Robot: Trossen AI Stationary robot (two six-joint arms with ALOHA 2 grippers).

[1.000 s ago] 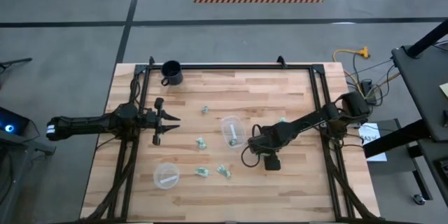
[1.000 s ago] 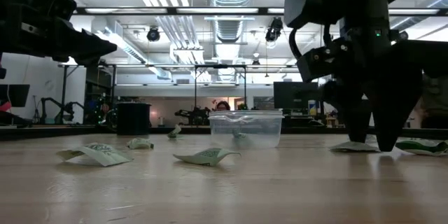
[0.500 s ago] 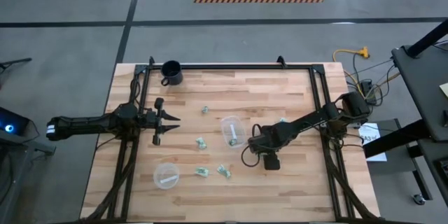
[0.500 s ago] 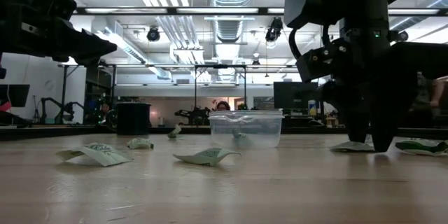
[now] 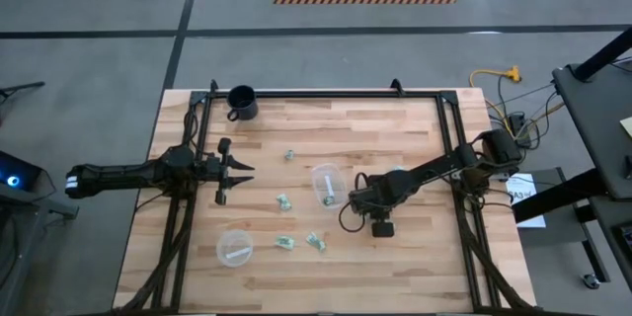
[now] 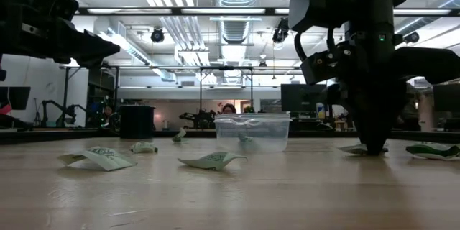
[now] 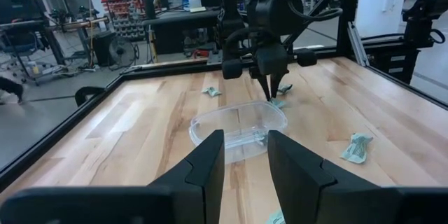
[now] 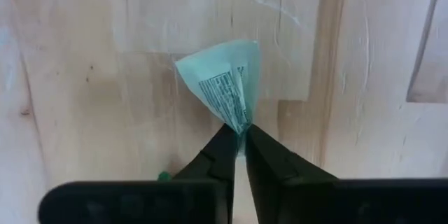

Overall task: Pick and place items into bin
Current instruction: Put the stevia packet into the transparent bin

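Note:
My right gripper stands just right of the bin, a clear plastic cup, and is shut on a pale-green wrapped item. Another item lies inside the bin. More items lie flat on the wood left of the bin, beyond it and nearer the front edge. My left gripper hovers open at the table's left, its fingers pointing toward the bin. My right gripper pinches the item's narrow end between its two fingertips. The fingers come from above, pointing down. The item's wide end fans out ahead of the fingers and lies on the wood.
A black mug stands at the far left corner. A flatter clear dish sits near the front left. Another item lies close beside my right gripper. Black frame rails run along the table's sides and far edge.
My right gripper has shut: its two fingers stood wide apart over the item a second ago and now meet on it. The item has stayed on the table.

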